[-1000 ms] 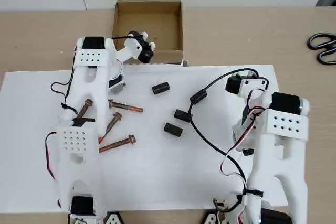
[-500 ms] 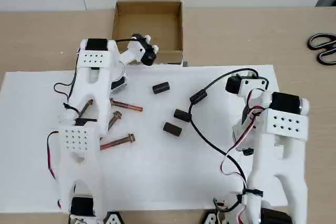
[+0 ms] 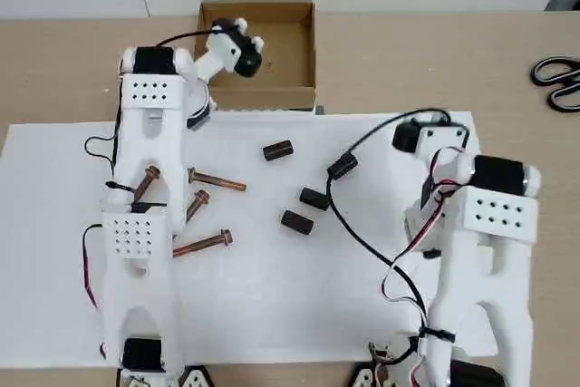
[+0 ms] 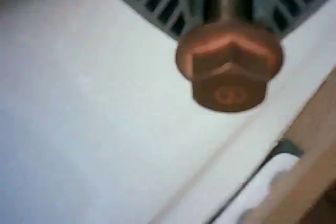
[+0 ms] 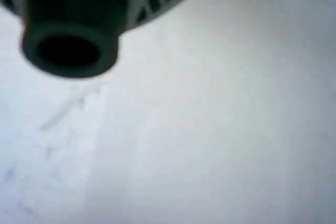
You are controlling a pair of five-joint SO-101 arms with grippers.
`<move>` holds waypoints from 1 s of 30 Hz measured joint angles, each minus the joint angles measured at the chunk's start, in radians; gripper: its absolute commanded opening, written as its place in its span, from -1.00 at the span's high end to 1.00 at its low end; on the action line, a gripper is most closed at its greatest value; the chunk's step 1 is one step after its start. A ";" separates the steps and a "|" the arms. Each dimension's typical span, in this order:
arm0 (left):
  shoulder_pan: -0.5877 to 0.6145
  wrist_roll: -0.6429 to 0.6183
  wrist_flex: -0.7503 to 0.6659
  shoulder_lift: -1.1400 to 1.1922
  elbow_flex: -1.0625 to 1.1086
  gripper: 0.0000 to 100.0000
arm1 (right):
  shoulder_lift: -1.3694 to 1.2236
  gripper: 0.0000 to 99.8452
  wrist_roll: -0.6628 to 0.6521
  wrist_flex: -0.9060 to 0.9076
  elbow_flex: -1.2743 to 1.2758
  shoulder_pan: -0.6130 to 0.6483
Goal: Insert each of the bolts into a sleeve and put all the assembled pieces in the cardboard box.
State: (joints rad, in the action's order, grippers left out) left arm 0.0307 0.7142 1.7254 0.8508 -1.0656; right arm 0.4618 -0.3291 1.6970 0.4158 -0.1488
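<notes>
White sheet [image 3: 272,305], four loose bolts [image 3: 217,181]; four sleeves [image 3: 278,150]

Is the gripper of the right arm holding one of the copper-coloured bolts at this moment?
No: the right wrist view shows a black sleeve clamped there, with its hollow end facing the camera.
</notes>
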 measured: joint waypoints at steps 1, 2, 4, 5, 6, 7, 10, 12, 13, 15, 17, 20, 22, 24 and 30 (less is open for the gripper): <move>-0.005 -0.026 0.000 -0.037 0.006 0.99 | 0.000 0.99 0.000 0.005 -0.015 0.009; -0.011 -0.051 0.000 -0.081 0.021 0.99 | 0.000 0.99 0.000 0.008 -0.026 0.023; -0.028 -0.104 0.000 -0.184 0.078 0.99 | 0.008 0.99 0.000 0.009 -0.031 0.066; -0.037 -0.143 0.000 -0.235 0.117 0.99 | 0.020 0.99 0.000 0.011 -0.031 0.087; -0.044 -0.186 0.000 -0.290 0.160 0.99 | 0.041 0.99 0.008 0.012 -0.031 0.106; -0.048 -0.226 0.002 -0.344 0.209 0.99 | 0.071 0.99 0.020 0.014 -0.031 0.121; -0.048 -0.288 0.003 -0.522 0.370 0.99 | 0.180 0.99 0.037 0.015 -0.031 0.169; -0.048 -0.304 0.003 -0.649 0.486 0.99 | 0.264 0.99 0.041 0.015 -0.031 0.204; -0.049 -0.308 0.005 -0.712 0.548 0.99 | 0.302 0.99 0.043 0.015 -0.031 0.215; -0.060 -0.330 0.005 -0.836 0.671 0.99 | 0.371 0.99 0.048 0.015 -0.031 0.227; -0.072 -0.391 0.005 -0.947 0.787 0.99 | 0.420 0.99 0.058 -0.002 -0.011 0.233; -0.089 -0.539 -0.008 -1.086 0.953 0.99 | 0.468 0.99 0.135 -0.054 0.058 0.232; -0.100 -0.651 -0.060 -1.158 1.043 0.99 | 0.488 0.99 0.219 -0.107 0.101 0.232; -0.103 -0.775 -0.135 -1.211 1.122 0.99 | 0.499 0.99 0.301 -0.172 0.149 0.235; -0.133 -1.083 -0.299 -1.298 1.321 0.99 | 0.499 0.99 0.473 -0.315 0.245 0.334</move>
State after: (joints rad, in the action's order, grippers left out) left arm -0.1028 -0.3690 1.4262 -0.4473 0.2555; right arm 0.9605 0.1435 1.3825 0.6613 0.1857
